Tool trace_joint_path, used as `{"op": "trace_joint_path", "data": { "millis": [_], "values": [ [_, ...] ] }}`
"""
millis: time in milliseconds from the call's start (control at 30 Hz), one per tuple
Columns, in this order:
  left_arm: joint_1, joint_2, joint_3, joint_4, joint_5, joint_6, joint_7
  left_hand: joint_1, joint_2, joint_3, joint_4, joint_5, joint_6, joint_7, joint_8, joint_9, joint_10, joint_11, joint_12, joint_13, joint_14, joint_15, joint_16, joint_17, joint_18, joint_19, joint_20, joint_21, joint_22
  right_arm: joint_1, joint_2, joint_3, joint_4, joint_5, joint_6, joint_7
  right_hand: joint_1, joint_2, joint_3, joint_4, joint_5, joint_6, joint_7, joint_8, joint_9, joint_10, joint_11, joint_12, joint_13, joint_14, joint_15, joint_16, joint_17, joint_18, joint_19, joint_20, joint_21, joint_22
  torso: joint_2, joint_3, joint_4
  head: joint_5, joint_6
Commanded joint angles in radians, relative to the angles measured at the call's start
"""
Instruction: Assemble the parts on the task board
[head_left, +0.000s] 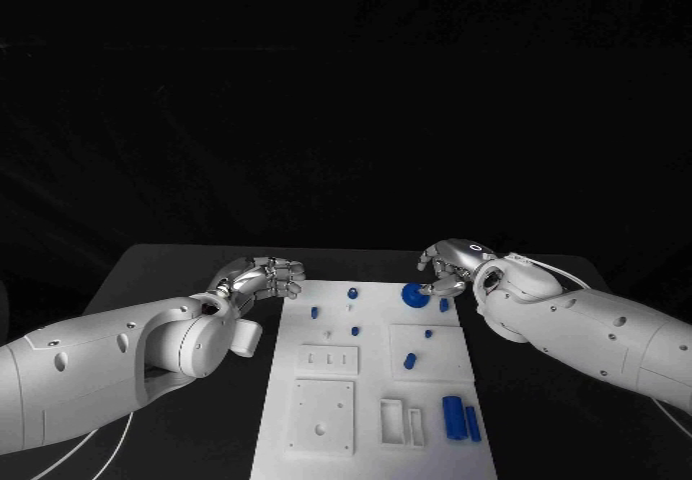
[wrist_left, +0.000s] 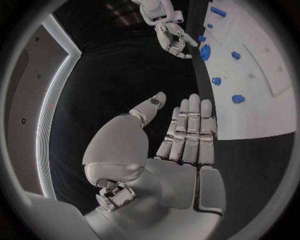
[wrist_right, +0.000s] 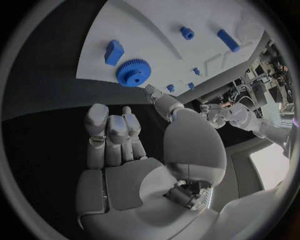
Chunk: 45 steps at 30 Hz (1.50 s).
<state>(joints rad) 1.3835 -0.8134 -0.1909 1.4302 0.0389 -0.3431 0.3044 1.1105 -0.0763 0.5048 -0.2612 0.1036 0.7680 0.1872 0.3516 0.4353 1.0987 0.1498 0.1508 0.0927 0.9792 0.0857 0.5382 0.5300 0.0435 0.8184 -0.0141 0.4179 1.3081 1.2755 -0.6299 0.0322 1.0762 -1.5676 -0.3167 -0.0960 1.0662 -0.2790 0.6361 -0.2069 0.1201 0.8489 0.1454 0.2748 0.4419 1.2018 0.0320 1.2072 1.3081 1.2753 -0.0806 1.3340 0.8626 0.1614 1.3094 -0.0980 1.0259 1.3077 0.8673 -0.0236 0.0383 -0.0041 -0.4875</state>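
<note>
task board (head_left: 372, 400) | left robot hand (head_left: 267, 277) empty, fingers apart, off its far-left corner | right robot hand (head_left: 450, 266) empty, fingers apart, beside blue gear (head_left: 415, 294)

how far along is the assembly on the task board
Early, by the look of it. Nothing is clearly assembled: the blue gear and the two long blue pieces lie loose on the task board. Nothing is in hand: the right robot hand sits by the gear with nothing in its fingers, and the left robot hand holds nothing. Fitting the parts remains.
</note>
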Motion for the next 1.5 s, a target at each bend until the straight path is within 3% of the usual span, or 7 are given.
{"op": "trace_joint_path", "data": {
  "millis": [33, 267, 533, 900, 1167, 1333, 1500],
  "values": [
    [0.001, 0.003, 0.001, 0.000, 0.002, 0.011, 0.013, -0.007, -0.005, 0.005, -0.002, -0.005, 0.001, 0.001, 0.003, -0.001, 0.003, -0.004, -0.001, 0.001, 0.004, -0.005, 0.000, 0.002, 0.014, -0.005, -0.005, 0.007, 0.021, -0.009, 0.013, -0.001, -0.019, 0.037, 0.064, 0.021, -0.009, 0.004, -0.007, 0.001, 0.006, -0.003, 0.003, -0.004, -0.002, 0.018, 0.003, 0.020, 0.042, 0.000, 0.005, 0.006, 0.007, 0.100, 0.001, -0.008, 0.010, 0.025, 0.001, -0.0011, 0.0014, -0.004, -0.002],
    [0.001, 0.005, 0.000, -0.002, 0.001, 0.012, 0.012, -0.007, -0.004, 0.005, -0.002, -0.005, 0.001, 0.002, 0.003, -0.001, 0.003, -0.004, -0.002, 0.001, 0.004, -0.005, 0.000, 0.002, 0.014, -0.005, -0.005, 0.007, 0.021, -0.029, 0.027, -0.001, -0.039, 0.039, 0.074, 0.025, -0.012, 0.011, -0.011, 0.002, 0.009, -0.012, 0.001, -0.008, -0.004, 0.050, 0.001, 0.062, 0.068, 0.001, 0.003, 0.010, 0.022, 0.100, -0.002, -0.012, 0.027, 0.024, 0.000, -0.0037, 0.0048, -0.005, -0.008],
    [0.001, 0.004, 0.000, -0.004, 0.001, 0.011, 0.012, -0.007, -0.004, 0.006, -0.002, -0.005, 0.001, 0.002, 0.003, -0.002, 0.003, -0.004, -0.002, 0.001, 0.004, -0.005, 0.000, 0.002, 0.014, -0.005, -0.005, 0.007, 0.021, -0.039, 0.039, -0.002, -0.054, 0.053, 0.075, 0.033, -0.008, 0.024, -0.004, 0.003, 0.006, -0.003, -0.001, -0.002, -0.002, 0.063, -0.001, 0.081, 0.079, 0.001, 0.001, 0.010, 0.032, 0.100, -0.006, -0.013, 0.038, 0.024, -0.001, -0.0050, 0.0022, 0.000, -0.013],
    [0.001, 0.004, 0.000, -0.005, 0.000, 0.013, 0.010, -0.008, -0.004, 0.006, -0.002, -0.005, 0.000, 0.002, 0.003, -0.002, 0.003, -0.004, -0.002, 0.001, 0.004, -0.005, 0.000, 0.002, 0.014, -0.006, -0.005, 0.008, 0.021, -0.043, 0.043, -0.003, -0.069, 0.054, 0.102, 0.031, -0.003, 0.050, 0.045, 0.031, -0.038, 0.030, -0.007, 0.015, 0.003, 0.077, -0.007, 0.100, 0.088, 0.003, -0.005, 0.005, 0.049, 0.100, -0.015, -0.012, 0.055, 0.021, -0.002, -0.0056, 0.0034, -0.001, -0.016],
    [0.001, 0.005, 0.000, -0.006, -0.001, 0.013, 0.009, -0.008, -0.004, 0.006, -0.002, -0.005, 0.000, 0.002, 0.003, -0.002, 0.002, -0.003, -0.002, 0.001, 0.004, -0.005, -0.001, 0.002, 0.014, -0.006, -0.005, 0.008, 0.021, -0.050, 0.049, -0.006, -0.075, -0.019, 0.073, 0.028, 0.022, 0.059, 0.084, 0.027, -0.061, 0.038, -0.007, 0.018, 0.003, 0.078, -0.007, 0.103, 0.089, 0.005, -0.005, 0.000, 0.058, 0.100, -0.020, -0.012, 0.064, 0.021, -0.002, -0.0050, 0.0036, -0.002, -0.017],
    [0.001, 0.004, 0.000, -0.006, -0.001, 0.014, 0.008, -0.008, -0.004, 0.006, -0.002, -0.005, 0.000, 0.002, 0.003, -0.002, 0.002, -0.003, -0.002, 0.001, 0.003, -0.005, -0.001, 0.002, 0.014, -0.006, -0.005, 0.008, 0.021, -0.057, 0.050, -0.007, -0.071, -0.069, 0.062, 0.027, 0.037, 0.054, 0.098, 0.010, -0.062, 0.039, -0.007, 0.017, 0.003, 0.078, -0.007, 0.104, 0.088, 0.006, -0.004, -0.002, 0.063, 0.100, -0.022, -0.011, 0.069, 0.021, -0.002, -0.0054, 0.0039, 0.000, -0.020],
    [0.001, 0.003, 0.000, -0.007, -0.002, 0.013, 0.007, -0.007, -0.004, 0.006, -0.002, -0.005, 0.000, 0.002, 0.003, -0.002, 0.002, -0.003, -0.002, 0.001, 0.003, -0.005, -0.001, 0.002, 0.014, -0.006, -0.005, 0.008, 0.021, -0.066, 0.045, -0.011, -0.070, -0.097, 0.069, 0.032, 0.044, 0.035, 0.103, -0.004, -0.061, 0.034, -0.007, 0.014, 0.000, 0.074, -0.007, 0.099, 0.083, 0.008, -0.004, -0.006, 0.067, 0.100, -0.023, -0.009, 0.074, 0.021, -0.003, -0.0049, 0.0033, 0.000, -0.020]
  ]
}}
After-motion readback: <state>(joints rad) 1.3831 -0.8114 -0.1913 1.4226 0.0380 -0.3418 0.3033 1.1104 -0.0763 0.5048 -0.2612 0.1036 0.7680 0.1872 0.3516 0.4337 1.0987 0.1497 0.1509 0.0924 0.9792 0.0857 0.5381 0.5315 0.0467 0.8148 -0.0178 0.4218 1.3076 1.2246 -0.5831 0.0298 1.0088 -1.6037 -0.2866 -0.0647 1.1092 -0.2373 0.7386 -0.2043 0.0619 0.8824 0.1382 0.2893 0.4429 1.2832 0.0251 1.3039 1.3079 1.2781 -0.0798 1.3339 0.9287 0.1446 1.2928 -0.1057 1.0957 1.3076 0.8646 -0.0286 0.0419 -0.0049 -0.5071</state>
